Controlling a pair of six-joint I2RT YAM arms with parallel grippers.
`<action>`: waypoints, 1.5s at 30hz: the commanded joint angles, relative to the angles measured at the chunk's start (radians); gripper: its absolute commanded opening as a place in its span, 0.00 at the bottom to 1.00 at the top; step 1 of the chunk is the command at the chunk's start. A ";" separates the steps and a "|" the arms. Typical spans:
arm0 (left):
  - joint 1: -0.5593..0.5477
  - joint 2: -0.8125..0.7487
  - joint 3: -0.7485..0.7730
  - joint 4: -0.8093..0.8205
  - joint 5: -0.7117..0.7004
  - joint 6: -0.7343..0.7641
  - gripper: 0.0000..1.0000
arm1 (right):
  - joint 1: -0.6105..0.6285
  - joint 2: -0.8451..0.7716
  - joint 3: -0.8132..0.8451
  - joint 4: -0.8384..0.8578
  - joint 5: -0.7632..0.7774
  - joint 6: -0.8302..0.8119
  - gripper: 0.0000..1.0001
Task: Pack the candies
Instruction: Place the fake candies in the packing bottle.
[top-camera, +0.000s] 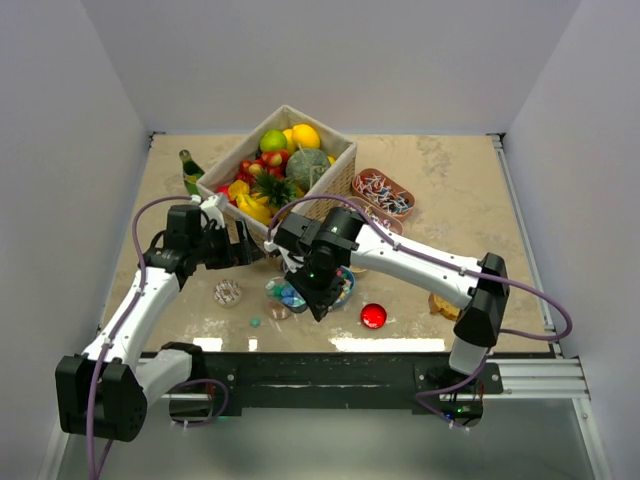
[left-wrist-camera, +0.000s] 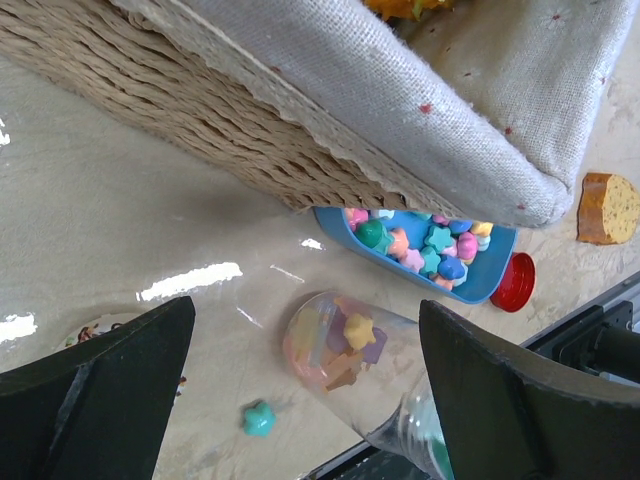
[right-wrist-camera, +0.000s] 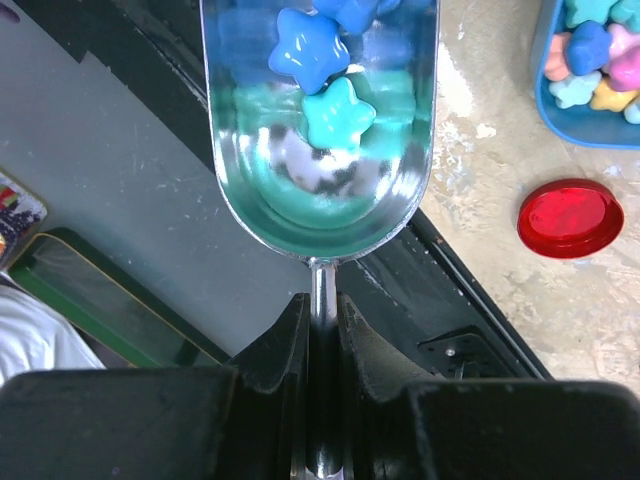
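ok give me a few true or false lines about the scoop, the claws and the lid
1. The right claw is shut on the handle of the scoop. True.
2. The scoop is empty. False: star candies lie in it.
3. The left claw grips the jar. False: it stands open, clear of the jar.
4. A lone teal candy lies on the table. True.
5. The red lid is on the jar. False: it lies on the table by the blue tray.

The fingers (right-wrist-camera: 275, 345) pinch the stem of a metal scoop (right-wrist-camera: 300, 215) holding blue and teal star candies (right-wrist-camera: 338, 112). On the counter (right-wrist-camera: 480, 210) beside it lie a red disc (right-wrist-camera: 570, 217) and a blue tray (right-wrist-camera: 590, 137).
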 joint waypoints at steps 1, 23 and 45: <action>-0.001 -0.002 -0.004 0.047 0.019 -0.002 1.00 | -0.042 -0.059 0.027 -0.106 -0.053 0.007 0.00; 0.000 0.018 0.017 0.047 0.009 0.009 1.00 | -0.088 -0.107 -0.025 -0.105 -0.245 -0.004 0.00; 0.000 -0.013 0.016 0.022 0.000 0.021 1.00 | -0.116 -0.058 -0.021 -0.103 -0.291 -0.018 0.00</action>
